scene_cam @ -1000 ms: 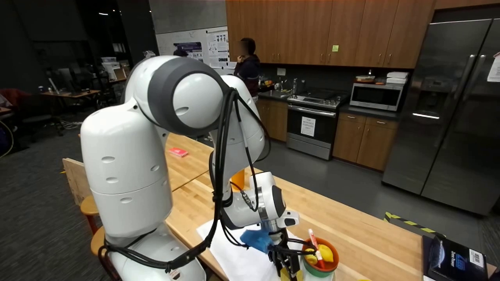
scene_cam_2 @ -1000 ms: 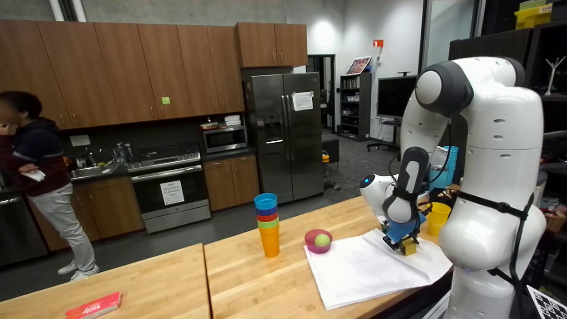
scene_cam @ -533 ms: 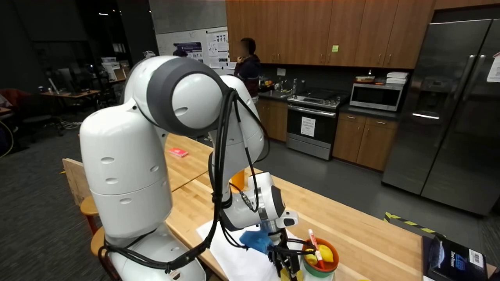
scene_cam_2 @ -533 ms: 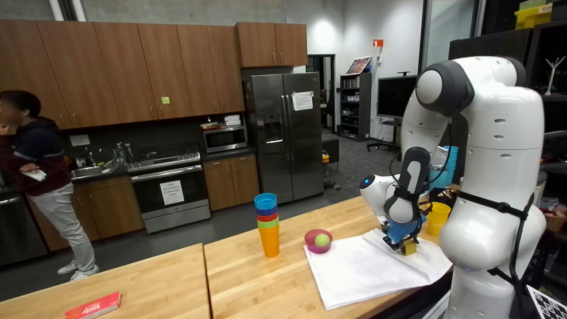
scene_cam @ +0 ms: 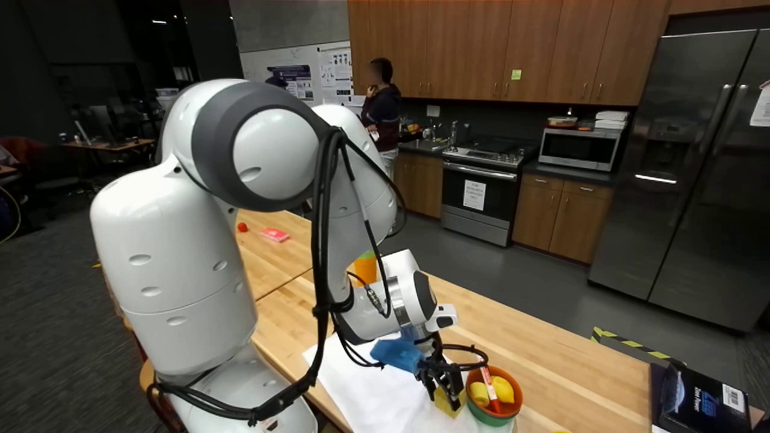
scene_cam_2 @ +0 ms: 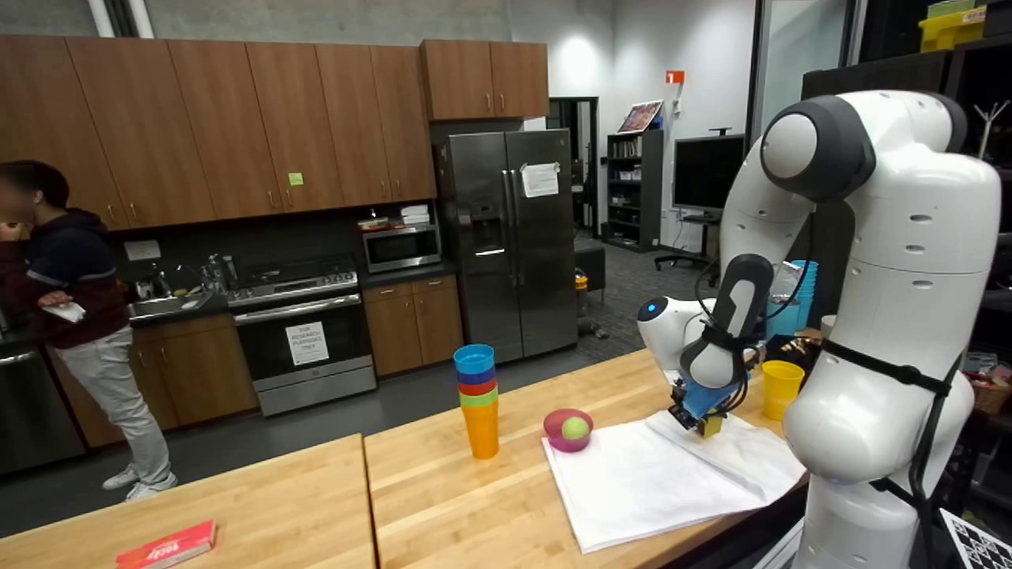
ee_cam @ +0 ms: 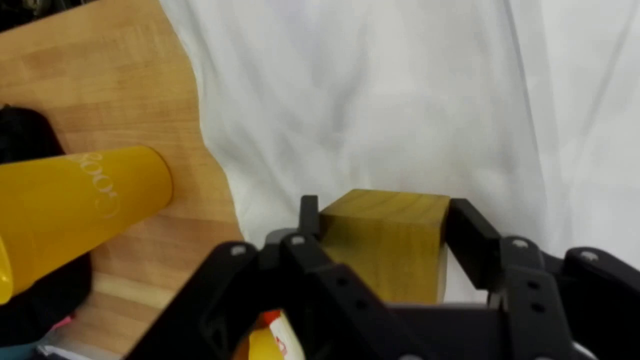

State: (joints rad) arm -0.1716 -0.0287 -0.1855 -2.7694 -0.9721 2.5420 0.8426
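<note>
Gripper [ee_cam: 383, 220] and yellow block [ee_cam: 392, 257] both sit higher in both exterior views than half a second earlier, and the robot arm [scene_cam: 180, 240] has shifted too, uncovering one small red round thing [scene_cam: 242, 227] on a wooden table [scene_cam: 271, 258]. One gripper grasps one block, the jaws pressed against two opposite faces. That block is over one white cloth [scene_cam_2: 648, 482], just beside one green bowl with an orange inside [scene_cam: 494, 419]; whether its underside touches the cloth cannot be told, since the gripper hides its lower part in the wrist view. That bowl contains one lemon [scene_cam: 503, 390], one smaller yellow lump [scene_cam: 479, 394] and one red-and-white marker [scene_cam: 490, 390], whose upper end is partly hidden; only scraps of these show behind the gripper in the wrist view. One yellow cup [ee_cam: 105, 192] stands near the cloth; the wrist view's left edge cuts it off, and a black item [ee_cam: 25, 132] behind it is hard to make out. One stack of cups [scene_cam_2: 481, 431] shows five colours, how many are nested being hidden. One magenta bowl [scene_cam_2: 555, 435] holds one green ball [scene_cam_2: 575, 428]. One red packet [scene_cam_2: 168, 545] is cut by the lower edge, as is one yellow sliver [scene_cam: 561, 431] too small to name.
</note>
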